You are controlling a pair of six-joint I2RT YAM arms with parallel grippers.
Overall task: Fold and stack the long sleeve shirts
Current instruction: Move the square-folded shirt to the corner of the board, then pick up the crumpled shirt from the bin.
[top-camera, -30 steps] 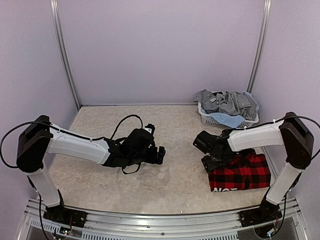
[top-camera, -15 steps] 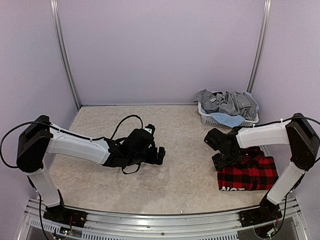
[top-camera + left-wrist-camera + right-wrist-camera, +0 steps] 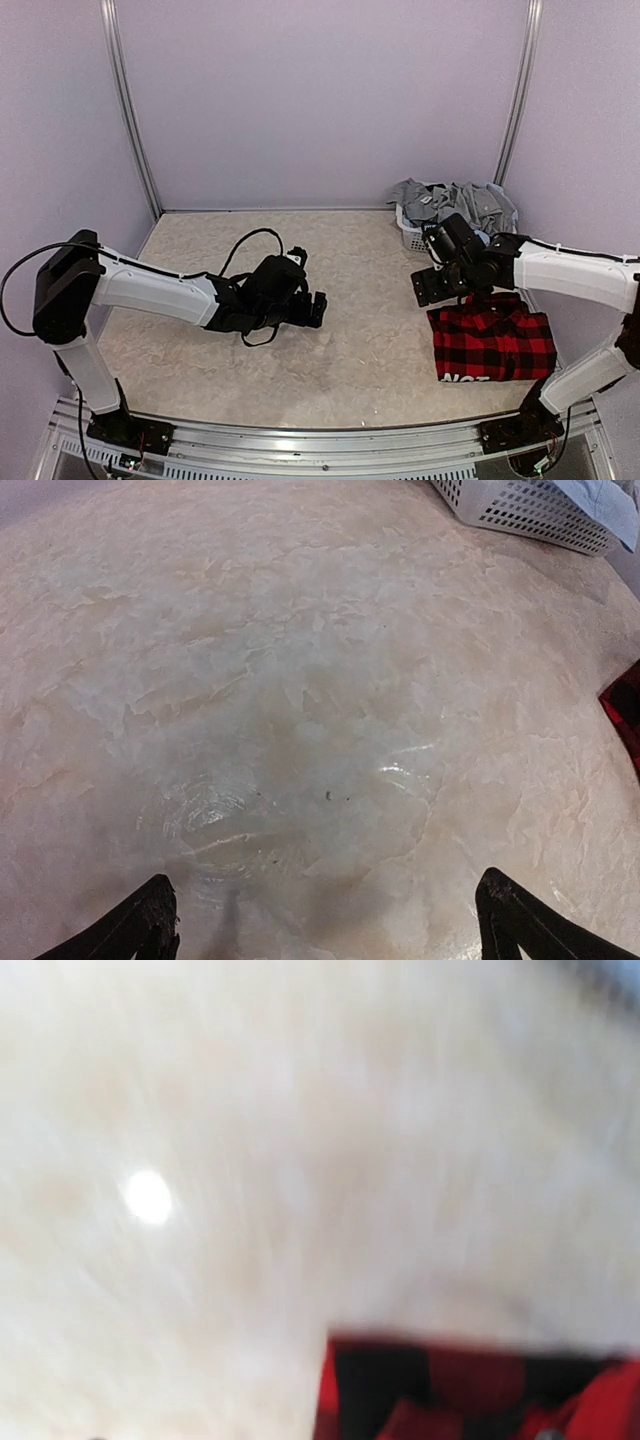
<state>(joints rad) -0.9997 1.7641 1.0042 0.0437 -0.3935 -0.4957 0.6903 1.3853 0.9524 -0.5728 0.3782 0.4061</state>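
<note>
Beige mottled stone-look tabletop (image 3: 350,370): matt, with one glossy glare patch (left wrist view). White perforated plastic laundry basket (image 3: 412,240): far right corner, upright. Pale blue crumpled cloth (image 3: 455,240): in the basket, at its near rim. Lilac wall panels (image 3: 320,100): three sides.

- The table (image 3: 350,250) has a pale beige, mottled, stone-look top. A bare stretch of it lies ahead of the left pincer (image 3: 316,308), between that one and the right pincer (image 3: 425,288).
- A folded red-and-black plaid shirt (image 3: 492,345) lies flat on it, just beside the right pincer on its near side and well apart from the left pincer. White lettering shows at its near edge.
- A white mesh basket (image 3: 412,240) stands on it just beyond the right pincer.
</note>
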